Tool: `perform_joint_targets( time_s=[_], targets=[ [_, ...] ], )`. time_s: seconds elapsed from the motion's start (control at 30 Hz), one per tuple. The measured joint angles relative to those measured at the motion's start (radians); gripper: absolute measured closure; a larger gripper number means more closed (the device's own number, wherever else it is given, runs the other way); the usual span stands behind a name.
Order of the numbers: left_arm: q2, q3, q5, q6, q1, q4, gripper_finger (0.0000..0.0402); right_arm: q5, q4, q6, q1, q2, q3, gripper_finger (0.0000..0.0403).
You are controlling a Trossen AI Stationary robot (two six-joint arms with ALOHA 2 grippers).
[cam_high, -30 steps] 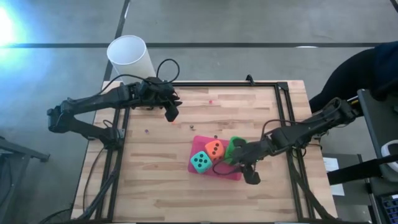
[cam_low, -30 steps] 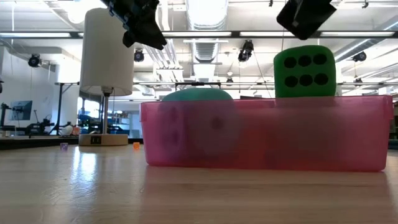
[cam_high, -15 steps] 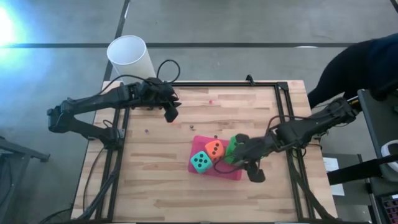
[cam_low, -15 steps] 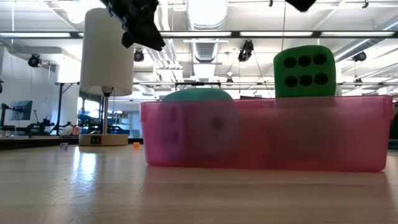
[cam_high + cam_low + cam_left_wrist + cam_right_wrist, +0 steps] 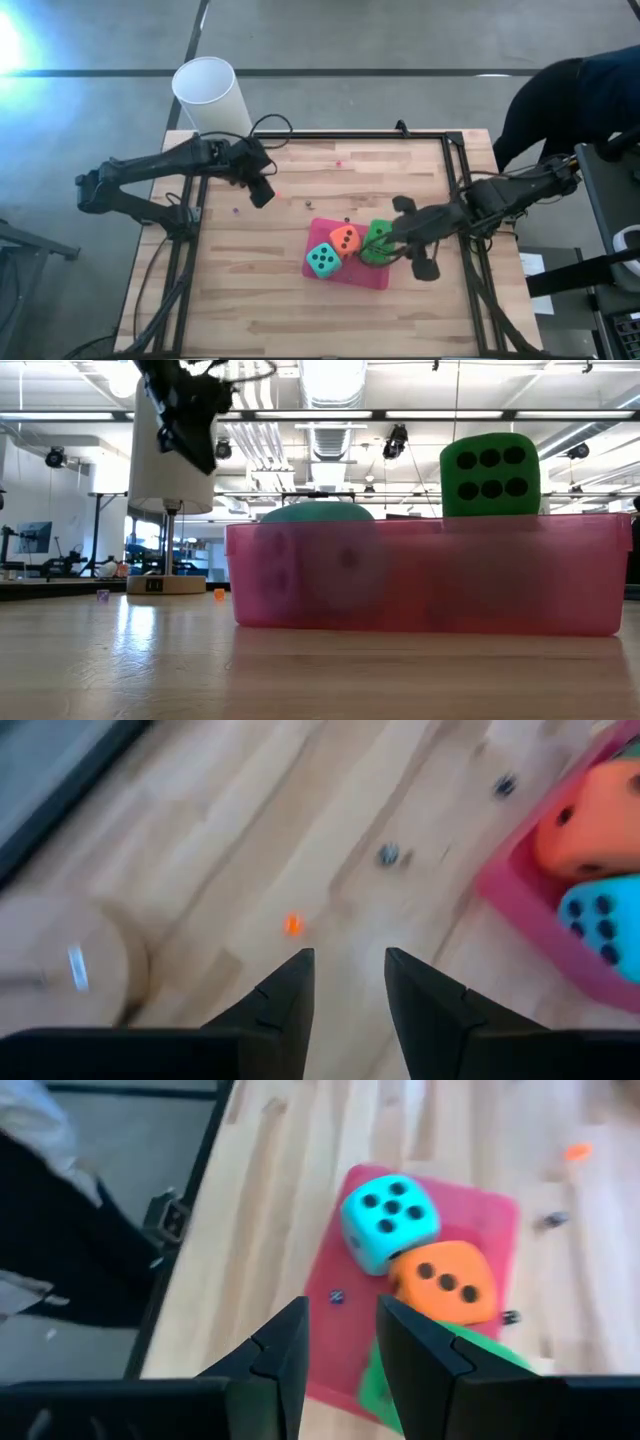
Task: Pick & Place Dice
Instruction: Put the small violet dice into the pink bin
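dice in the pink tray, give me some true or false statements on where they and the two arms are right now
1. The orange die sits in the pink tray. True.
2. The teal die lies on bare wood outside the tray. False: it is in the tray, beside the orange one.
3. The right gripper holds the orange die. False: its fingers hold nothing.
4. The left gripper is above bare table, away from the tray. True.
5. A green die rises above the tray's rim. True.
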Motion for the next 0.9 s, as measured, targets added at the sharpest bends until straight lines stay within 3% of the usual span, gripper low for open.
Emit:
perform_joint_targets(
  time_s=[0.37, 0.9],
  targets=[
    [0.000, -0.247, 0.064, -0.271, 0.000, -0.021, 0.0275, 0.273, 0.003, 0.008, -0.001, -0.124, 0.000, 0.0281],
    [0.000, -0.500, 0.068, -0.322, 0.078, 0.032, 0.0274, 0.307, 0.005, -0.026, -0.003, -0.138, -0.004, 0.0297]
  ],
)
